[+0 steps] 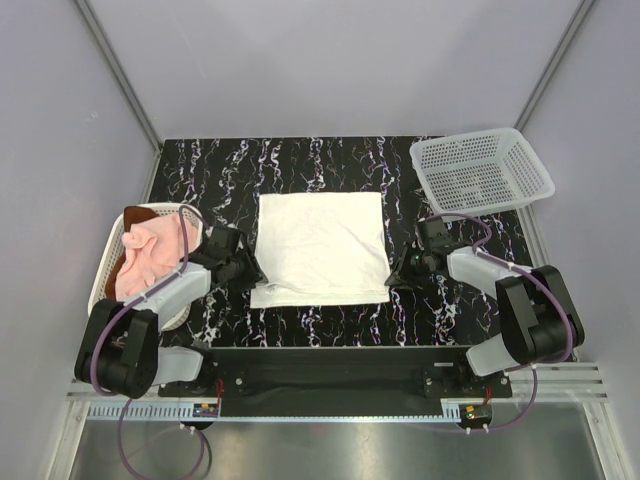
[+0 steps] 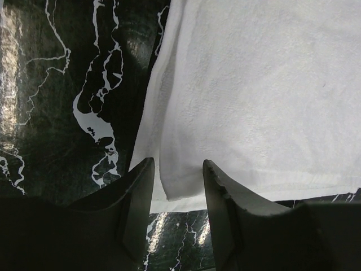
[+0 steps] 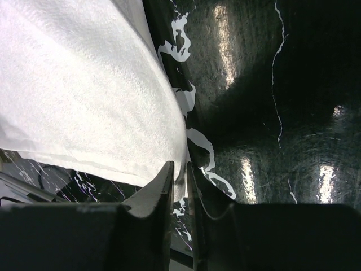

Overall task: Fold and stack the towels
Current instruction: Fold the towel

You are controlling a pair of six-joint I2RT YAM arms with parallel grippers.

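White terry towel (image 1: 322, 247) lies folded flat at the centre of the black marble-patterned table (image 1: 200, 170).
Left gripper (image 2: 177, 169): jaws half apart, straddling the towel's near-left corner, not clamped. Right gripper (image 3: 179, 168): jaws narrow, pinching its near-right corner. Pale pink towel (image 1: 150, 255) sits in the white mesh basket (image 1: 103, 270).

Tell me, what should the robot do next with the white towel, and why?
Probably close the left jaws on the near left corner of the white towel. That corner lies between them and they stand apart, while the right jaws look pinched on the near right corner. With both corners held, the arms could lift the edge and fold it over.
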